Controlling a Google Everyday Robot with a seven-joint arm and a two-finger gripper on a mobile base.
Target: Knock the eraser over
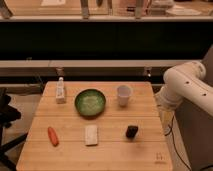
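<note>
The eraser is a small black rounded block standing on the wooden table, right of centre near the front. The white arm reaches in from the right, beside the table's right edge and behind the eraser. My gripper is blurred but in view, pointing down at the end of the arm. Nothing touches the eraser.
A white cup stands behind the eraser. A green bowl sits mid-table. A flat white block and an orange carrot lie at the front left. A small white bottle stands at the back left. A black chair is left of the table.
</note>
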